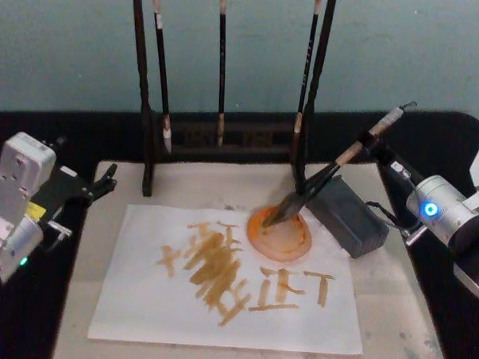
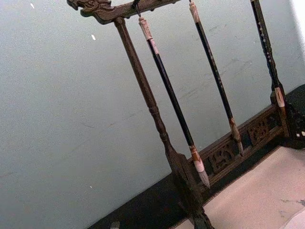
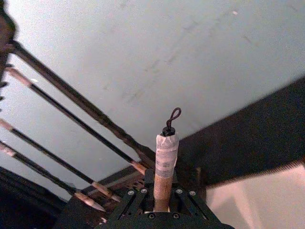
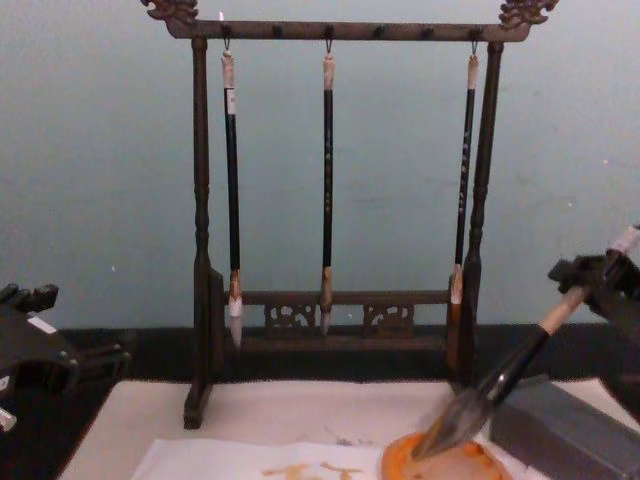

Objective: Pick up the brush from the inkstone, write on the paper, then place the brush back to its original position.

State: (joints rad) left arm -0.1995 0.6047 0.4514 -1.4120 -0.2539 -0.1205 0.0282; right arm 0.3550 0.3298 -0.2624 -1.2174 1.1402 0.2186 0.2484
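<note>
The brush (image 1: 327,179) slants with its bushy tip resting in the round orange inkstone (image 1: 294,242) and its black section leaning over the grey block. My right gripper (image 1: 372,144) is shut on the tan upper handle, just below the taped end. In the right wrist view the brush handle (image 3: 167,157) rises between my fingers (image 3: 138,202). The chest view shows the brush (image 4: 510,372) angled down into the inkstone (image 4: 398,465). The white paper (image 1: 139,302) carries orange-yellow strokes left of the inkstone. My left gripper (image 1: 104,181) is parked open at the mat's far left corner.
A dark wooden rack (image 4: 340,30) with three slim hanging brushes stands behind the paper. The grey rectangular block (image 1: 351,218) lies right of the inkstone. A beige felt mat (image 1: 74,323) lies under the paper on a black table.
</note>
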